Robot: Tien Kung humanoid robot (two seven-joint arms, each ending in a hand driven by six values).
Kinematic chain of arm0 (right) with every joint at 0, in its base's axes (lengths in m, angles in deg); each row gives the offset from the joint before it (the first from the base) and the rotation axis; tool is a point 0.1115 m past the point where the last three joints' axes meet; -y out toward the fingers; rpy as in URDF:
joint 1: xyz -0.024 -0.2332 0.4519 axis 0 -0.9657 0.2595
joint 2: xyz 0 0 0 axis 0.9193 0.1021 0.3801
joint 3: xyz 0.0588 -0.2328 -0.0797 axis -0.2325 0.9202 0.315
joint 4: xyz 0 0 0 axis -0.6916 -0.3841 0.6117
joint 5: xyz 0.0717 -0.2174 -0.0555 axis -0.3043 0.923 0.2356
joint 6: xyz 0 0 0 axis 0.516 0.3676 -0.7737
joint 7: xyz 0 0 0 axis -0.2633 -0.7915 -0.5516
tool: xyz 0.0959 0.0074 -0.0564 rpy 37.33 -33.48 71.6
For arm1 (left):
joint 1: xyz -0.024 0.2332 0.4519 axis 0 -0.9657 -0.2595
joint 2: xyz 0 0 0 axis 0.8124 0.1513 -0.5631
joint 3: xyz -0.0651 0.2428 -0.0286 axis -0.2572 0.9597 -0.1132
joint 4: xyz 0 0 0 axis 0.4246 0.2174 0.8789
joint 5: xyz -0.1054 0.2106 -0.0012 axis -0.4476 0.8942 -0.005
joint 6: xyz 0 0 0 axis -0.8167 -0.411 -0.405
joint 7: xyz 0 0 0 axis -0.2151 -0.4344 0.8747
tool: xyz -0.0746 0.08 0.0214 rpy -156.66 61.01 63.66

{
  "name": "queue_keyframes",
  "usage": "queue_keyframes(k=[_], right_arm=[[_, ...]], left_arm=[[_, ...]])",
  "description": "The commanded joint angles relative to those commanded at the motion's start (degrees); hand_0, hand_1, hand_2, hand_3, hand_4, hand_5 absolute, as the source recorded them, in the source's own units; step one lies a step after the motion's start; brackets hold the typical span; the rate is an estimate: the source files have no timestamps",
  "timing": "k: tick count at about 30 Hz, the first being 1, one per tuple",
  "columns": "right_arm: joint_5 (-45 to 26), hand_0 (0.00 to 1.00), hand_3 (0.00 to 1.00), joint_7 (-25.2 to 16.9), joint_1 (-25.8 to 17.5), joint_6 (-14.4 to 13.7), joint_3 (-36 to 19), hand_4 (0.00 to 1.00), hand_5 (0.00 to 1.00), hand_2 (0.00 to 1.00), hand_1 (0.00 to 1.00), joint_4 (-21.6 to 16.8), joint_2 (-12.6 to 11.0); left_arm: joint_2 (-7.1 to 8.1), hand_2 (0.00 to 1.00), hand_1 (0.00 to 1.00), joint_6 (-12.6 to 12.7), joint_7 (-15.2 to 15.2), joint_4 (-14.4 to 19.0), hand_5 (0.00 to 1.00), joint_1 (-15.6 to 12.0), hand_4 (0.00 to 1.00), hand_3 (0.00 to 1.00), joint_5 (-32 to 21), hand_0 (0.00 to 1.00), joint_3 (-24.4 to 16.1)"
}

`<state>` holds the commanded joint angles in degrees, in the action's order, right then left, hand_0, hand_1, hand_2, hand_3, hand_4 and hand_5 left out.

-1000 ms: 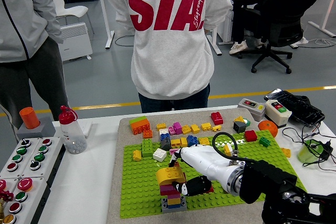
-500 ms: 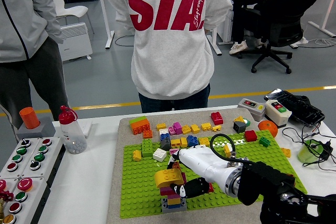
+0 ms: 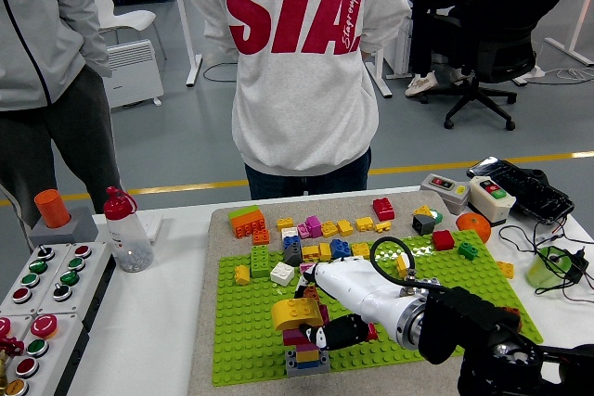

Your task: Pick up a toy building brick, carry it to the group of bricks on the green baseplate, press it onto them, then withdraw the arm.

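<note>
A green baseplate [image 3: 251, 326] lies on a grey mat at the table's middle. Near its front edge stands a small stack of bricks [image 3: 305, 351], purple, yellow and grey. My right hand [image 3: 320, 308], white with black fingertips, reaches in from the lower right and is shut on a yellow curved brick [image 3: 296, 313] held on top of that stack. Loose bricks [image 3: 320, 234] in many colours lie along the plate's far edge. The left arm is out of view.
A person in a grey sweatshirt [image 3: 302, 53] stands at the far side, facing the table; another stands at the left. A red-capped bottle [image 3: 125, 229] and a button panel [image 3: 37, 294] sit at the left, switch boxes [image 3: 469, 194] and cables at the right.
My right hand has shifted slightly left and down with the yellow brick, bringing it lower onto the stack. Nothing else has moved.
</note>
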<state>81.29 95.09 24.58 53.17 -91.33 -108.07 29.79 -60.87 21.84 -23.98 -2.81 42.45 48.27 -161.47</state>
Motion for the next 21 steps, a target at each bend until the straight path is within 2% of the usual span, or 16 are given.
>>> queue_keyframes(k=[21], right_arm=[[-0.14, 0.912, 0.629, 0.64, 0.01, 0.80, -0.23, 0.526, 0.283, 0.843, 0.781, 0.00, -0.54]], left_arm=[[0.05, 0.673, 0.688, 0.07, 0.07, 0.00, 0.998, 0.17, 0.281, 0.572, -0.17, 0.652, 0.05]])
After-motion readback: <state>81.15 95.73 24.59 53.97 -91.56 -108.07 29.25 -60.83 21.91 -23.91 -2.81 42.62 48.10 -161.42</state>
